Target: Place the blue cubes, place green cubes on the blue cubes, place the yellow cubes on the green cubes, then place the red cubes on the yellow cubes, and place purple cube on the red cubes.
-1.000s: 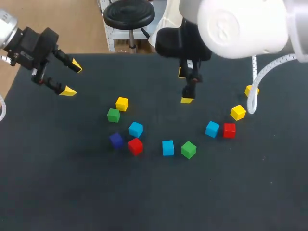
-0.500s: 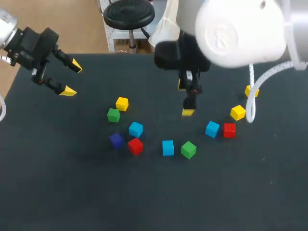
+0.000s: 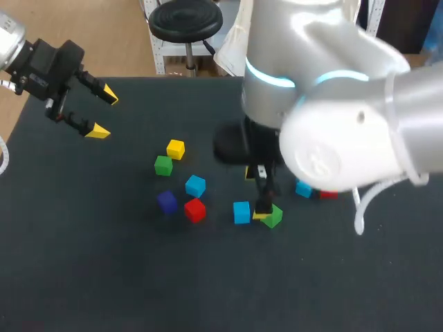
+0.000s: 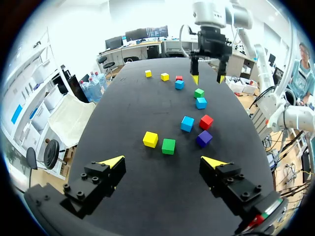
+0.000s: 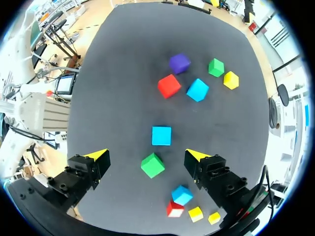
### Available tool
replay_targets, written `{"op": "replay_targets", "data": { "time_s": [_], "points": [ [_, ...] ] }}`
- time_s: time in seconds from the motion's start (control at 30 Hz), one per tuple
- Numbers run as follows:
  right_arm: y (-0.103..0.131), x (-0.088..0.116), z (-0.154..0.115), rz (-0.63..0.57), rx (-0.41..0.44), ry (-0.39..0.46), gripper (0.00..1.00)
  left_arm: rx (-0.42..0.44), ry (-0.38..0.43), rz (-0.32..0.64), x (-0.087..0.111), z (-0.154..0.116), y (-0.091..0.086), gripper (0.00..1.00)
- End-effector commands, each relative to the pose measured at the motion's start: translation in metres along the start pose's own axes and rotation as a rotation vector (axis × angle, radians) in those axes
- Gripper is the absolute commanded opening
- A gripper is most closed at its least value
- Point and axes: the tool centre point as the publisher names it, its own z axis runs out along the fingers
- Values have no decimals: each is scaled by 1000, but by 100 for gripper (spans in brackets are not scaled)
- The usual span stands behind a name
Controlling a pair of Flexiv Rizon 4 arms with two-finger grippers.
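My right gripper (image 3: 256, 195) hangs open over the middle of the table, above a blue cube (image 3: 241, 212) and a green cube (image 3: 274, 216). In the right wrist view the green cube (image 5: 152, 165) lies below and between the open fingers (image 5: 196, 155), untouched, with the blue cube (image 5: 161, 135) just ahead. Another blue cube (image 3: 303, 188) and a red cube (image 3: 329, 194) peek out from under the right arm. Left of centre lie a yellow (image 3: 176, 149), green (image 3: 163, 165), blue (image 3: 196, 186), purple (image 3: 167, 201) and red cube (image 3: 195, 209). My left gripper (image 3: 104, 114) is open and holds nothing at the back left.
Two yellow cubes (image 4: 165, 76) (image 4: 148, 73) lie at the table's right side, hidden by my right arm in the head view. The black table (image 3: 104, 277) has bare room along its front and left. My right gripper (image 4: 208, 78) shows far ahead in the left wrist view.
My right arm has come forward from the back middle of the table and down over the blue and green cubes at the centre. The left arm has kept still.
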Motion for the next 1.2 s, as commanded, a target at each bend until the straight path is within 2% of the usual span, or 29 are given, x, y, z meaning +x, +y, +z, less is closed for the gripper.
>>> {"op": "replay_targets", "data": {
  "time_s": [0.03,0.37,0.5,1.03,1.2],
  "points": [
    [-1,0,18,-1,15,-5,100,0,-1,2,1,0,1,100],
    [-4,-8,45,48,-22,7,100,0,-1,2,1,0,1,100],
    [-5,-9,52,81,6,8,100,0,-1,2,1,0,1,100],
    [-14,-2,63,99,10,22,100,0,-1,2,1,0,1,100],
    [-18,1,66,106,-11,-6,100,0,-1,2,1,0,1,100]
  ]
}}
